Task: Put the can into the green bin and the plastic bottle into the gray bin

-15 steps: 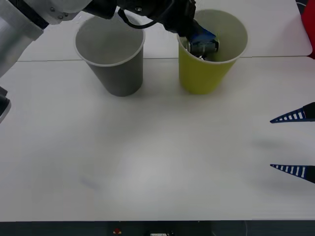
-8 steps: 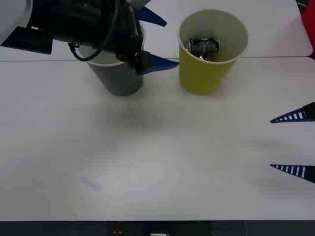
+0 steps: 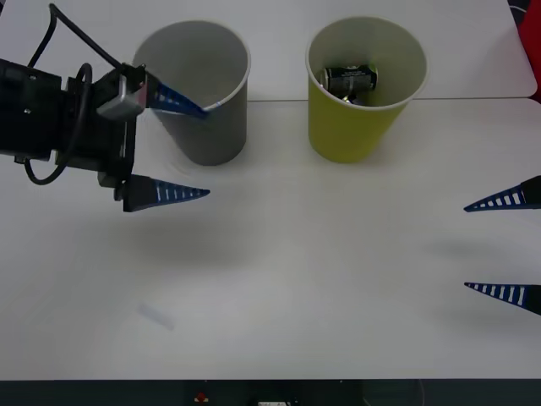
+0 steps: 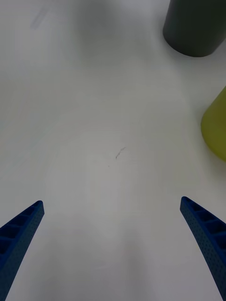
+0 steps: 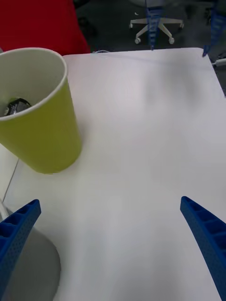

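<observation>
The dark can (image 3: 349, 79) lies on its side inside the yellow-green bin (image 3: 355, 127), also seen as the can (image 5: 15, 106) in the green bin (image 5: 42, 141). To the left of it stands the gray bin (image 3: 203, 127). My left gripper (image 3: 205, 152) is open and holds nothing; it hovers at the gray bin's front left, one finger across the bin's rim. My right gripper (image 3: 465, 247) stands open and holds nothing at the table's right edge. The right wrist view shows the gray bin (image 4: 195, 26) and the green bin (image 4: 217, 127). The plastic bottle is out of view.
The white table (image 3: 279, 279) has a seam behind the bins and a faint smudge (image 3: 156, 315) near the front left. A red object (image 3: 531, 42) sits at the far right. An office chair base (image 5: 155, 23) stands on the floor beyond the table.
My left gripper has let go of the can in the green bin, drawn out, and swung left past the gray bin toward the front. The right arm has not moved.
</observation>
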Available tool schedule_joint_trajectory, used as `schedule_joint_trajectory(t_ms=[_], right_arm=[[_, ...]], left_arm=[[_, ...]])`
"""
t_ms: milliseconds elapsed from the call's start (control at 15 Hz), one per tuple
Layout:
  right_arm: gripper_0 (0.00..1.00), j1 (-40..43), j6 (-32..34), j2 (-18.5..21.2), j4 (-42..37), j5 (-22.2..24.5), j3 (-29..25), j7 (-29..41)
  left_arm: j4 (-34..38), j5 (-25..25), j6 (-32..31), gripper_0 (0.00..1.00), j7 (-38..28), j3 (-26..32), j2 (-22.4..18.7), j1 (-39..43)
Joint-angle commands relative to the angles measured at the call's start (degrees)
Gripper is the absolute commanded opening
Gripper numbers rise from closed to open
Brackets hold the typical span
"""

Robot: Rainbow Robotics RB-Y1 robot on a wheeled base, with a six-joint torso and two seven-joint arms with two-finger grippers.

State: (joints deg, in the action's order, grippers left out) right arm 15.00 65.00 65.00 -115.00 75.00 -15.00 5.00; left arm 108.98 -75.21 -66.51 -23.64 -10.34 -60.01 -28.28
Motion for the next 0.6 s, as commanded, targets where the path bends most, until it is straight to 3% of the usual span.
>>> schedule_joint_trajectory(t_ms=[67, 333, 600], right_arm=[[1.0, 0.0, 0.0, 0.0, 0.0, 0.0, 0.0, 0.0], [1.0, 0.0, 0.0, 0.0, 0.0, 0.0, 0.0, 0.0], [1.0, 0.0, 0.0, 0.0, 0.0, 0.0, 0.0, 0.0]], left_arm=[[0.0, 0.4, -6.3, 1.0, 7.2, 6.6, -1.2, 6.7], [-0.1, 3.4, -6.4, 1.0, 19.1, 11.7, -4.4, 17.5], [0.0, 7.0, -6.4, 1.0, 22.8, 18.1, -6.3, 28.8]])
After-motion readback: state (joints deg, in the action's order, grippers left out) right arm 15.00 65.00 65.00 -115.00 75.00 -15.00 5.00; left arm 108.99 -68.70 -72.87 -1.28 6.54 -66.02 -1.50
